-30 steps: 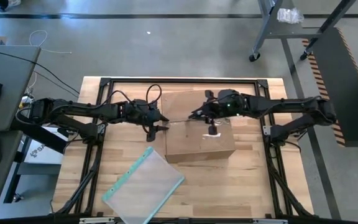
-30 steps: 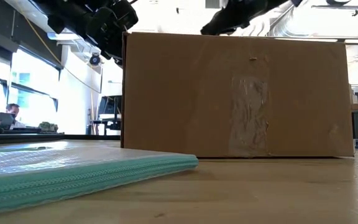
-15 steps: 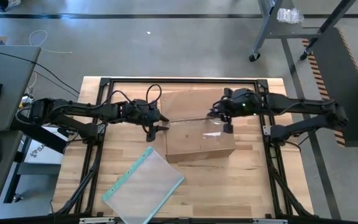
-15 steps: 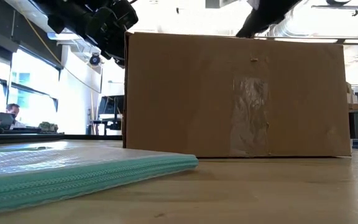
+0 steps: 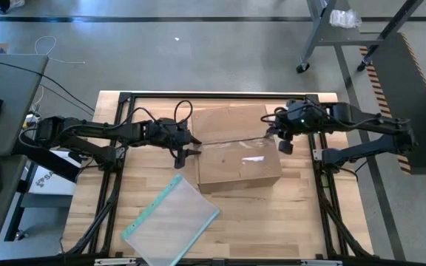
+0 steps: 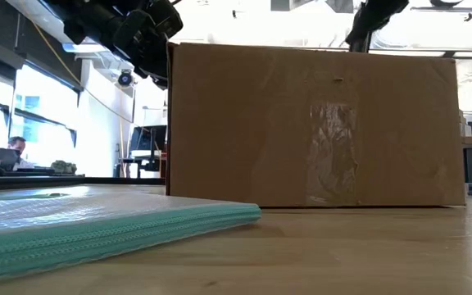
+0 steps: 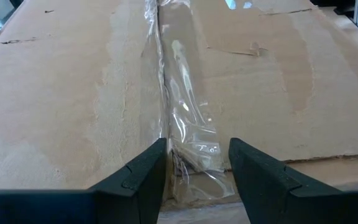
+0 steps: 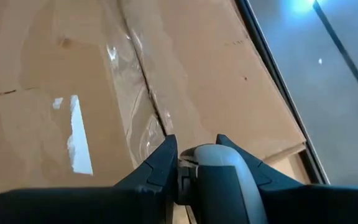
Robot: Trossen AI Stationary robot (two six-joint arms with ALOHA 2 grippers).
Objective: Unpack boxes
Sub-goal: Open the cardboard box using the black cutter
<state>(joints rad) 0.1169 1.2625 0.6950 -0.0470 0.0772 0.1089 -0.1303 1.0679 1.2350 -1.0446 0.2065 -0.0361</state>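
**Box between two grippers, mid-desk**

Plain brown corrugated cardboard box (image 5: 239, 148), clear tape on seam — sits mid wooden desk (image 5: 302, 214). Left gripper (image 7: 197, 158) at box's left end, fingers parted, astride the tape. Right gripper (image 5: 283, 142) over right end — fingers narrow around a small grey tool (image 8: 213, 163).

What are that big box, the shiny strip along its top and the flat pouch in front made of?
The box looks like plain matte brown cardboard. The strip on its seam seems to be clear glossy plastic tape, crinkled and glinting. The pouch appears to be see-through plastic with a teal edge, possibly a zipper.
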